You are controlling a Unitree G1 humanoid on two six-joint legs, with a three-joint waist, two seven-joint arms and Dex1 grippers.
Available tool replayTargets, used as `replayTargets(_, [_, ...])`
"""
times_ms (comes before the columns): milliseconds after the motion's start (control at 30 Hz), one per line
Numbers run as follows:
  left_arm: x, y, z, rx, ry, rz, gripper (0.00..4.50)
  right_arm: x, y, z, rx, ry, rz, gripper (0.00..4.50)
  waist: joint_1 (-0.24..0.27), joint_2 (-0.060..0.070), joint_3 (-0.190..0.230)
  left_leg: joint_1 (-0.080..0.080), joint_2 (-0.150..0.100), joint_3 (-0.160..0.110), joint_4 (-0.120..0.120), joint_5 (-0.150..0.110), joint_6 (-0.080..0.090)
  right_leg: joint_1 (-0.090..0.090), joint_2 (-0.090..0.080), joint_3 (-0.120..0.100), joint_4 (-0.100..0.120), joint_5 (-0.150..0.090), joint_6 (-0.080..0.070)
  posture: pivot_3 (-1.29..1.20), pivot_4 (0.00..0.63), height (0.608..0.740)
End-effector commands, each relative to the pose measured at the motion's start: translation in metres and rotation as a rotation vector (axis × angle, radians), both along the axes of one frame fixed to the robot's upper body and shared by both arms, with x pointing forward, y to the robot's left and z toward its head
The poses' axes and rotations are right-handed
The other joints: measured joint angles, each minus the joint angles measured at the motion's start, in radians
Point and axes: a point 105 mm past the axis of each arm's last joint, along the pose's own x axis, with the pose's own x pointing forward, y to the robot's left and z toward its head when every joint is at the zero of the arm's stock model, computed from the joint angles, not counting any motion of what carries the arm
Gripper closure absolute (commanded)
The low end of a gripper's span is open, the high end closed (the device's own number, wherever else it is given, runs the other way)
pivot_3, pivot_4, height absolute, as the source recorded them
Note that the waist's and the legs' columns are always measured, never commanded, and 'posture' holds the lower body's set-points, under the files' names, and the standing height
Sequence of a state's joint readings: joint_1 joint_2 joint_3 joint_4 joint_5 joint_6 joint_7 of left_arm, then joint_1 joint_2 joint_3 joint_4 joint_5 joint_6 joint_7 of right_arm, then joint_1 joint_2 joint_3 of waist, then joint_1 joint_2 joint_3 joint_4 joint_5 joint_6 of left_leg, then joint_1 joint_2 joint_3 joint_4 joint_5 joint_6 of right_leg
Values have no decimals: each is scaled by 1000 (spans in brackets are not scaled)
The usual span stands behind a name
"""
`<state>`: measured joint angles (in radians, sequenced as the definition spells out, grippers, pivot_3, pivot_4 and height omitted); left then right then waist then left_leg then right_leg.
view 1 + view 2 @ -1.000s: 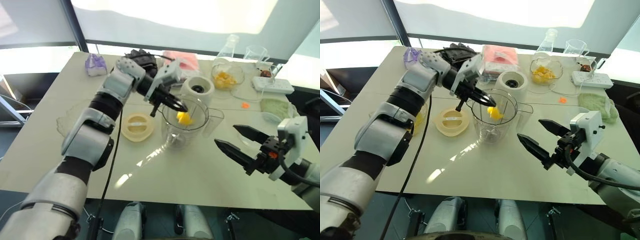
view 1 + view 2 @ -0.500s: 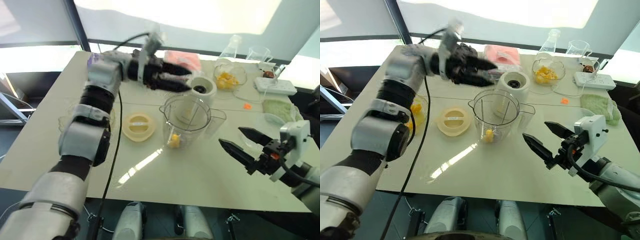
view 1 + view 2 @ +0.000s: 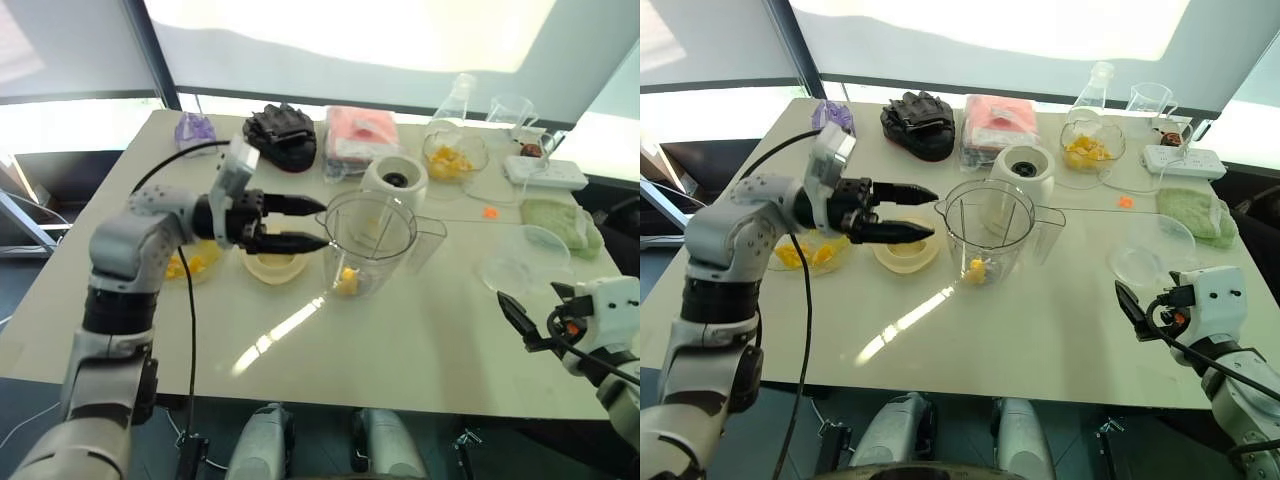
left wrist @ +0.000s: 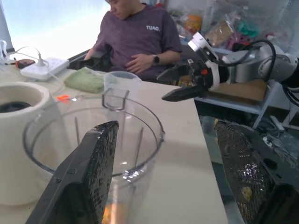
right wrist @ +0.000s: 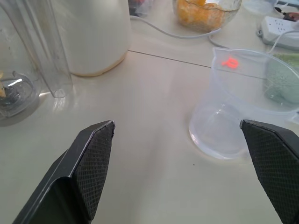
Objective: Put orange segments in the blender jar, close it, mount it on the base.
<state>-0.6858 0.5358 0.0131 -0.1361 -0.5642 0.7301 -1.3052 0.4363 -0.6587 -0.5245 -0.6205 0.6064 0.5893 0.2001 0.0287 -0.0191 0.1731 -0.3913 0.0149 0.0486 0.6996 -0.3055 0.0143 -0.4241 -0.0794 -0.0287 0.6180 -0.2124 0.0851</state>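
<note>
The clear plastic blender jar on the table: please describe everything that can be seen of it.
The clear plastic blender jar stands upright and uncovered on the table, with a handle toward the robot's right. Orange fruit lies at its bottom. Its cream lid lies beside it; the white base stands behind.

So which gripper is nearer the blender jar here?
Left. The left gripper is right beside the blender jar, jaws open toward its rim; the right gripper is well away, near the table's front edge.

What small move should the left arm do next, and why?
Probably lower the left gripper to the bowl for another piece: its jaws are open and empty, the jar holds just one, and the lid lies off.
</note>
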Motion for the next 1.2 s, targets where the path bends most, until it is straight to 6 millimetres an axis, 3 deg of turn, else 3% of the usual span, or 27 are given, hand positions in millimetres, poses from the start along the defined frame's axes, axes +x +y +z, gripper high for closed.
replayTargets(33, [-9,-6,-9,36,-64,-11,1124,-3,-37,-9,-96,-14,-193,0,0,1,-1,0,0,0,0,0,0,0,0,0,0,0,0,0,150,740])
replayTargets(167, [-1,-10,-26,94,-115,48,1124,10,-68,-22,-149,-24,-328,0,-7,3,-1,0,0,1,0,0,0,0,0,1,-1,0,0,0,150,740])
replayTargets(333, [-2,-13,-30,96,-125,50,1124,27,-96,-35,-220,-27,-411,0,-23,5,-1,0,-1,2,-1,0,0,-1,1,2,-1,0,-1,0,150,740])
replayTargets(533, [3,-7,-37,137,-138,113,1124,45,-99,-47,-153,-50,-413,0,-25,7,-2,0,-1,2,-4,0,0,-2,2,2,-1,0,0,0,150,740])
replayTargets(1200, [-5,-9,-26,93,-90,116,1124,77,-107,-54,-94,-106,-443,0,-38,8,-2,1,-1,2,-3,0,0,-1,2,4,0,0,0,0,150,740])
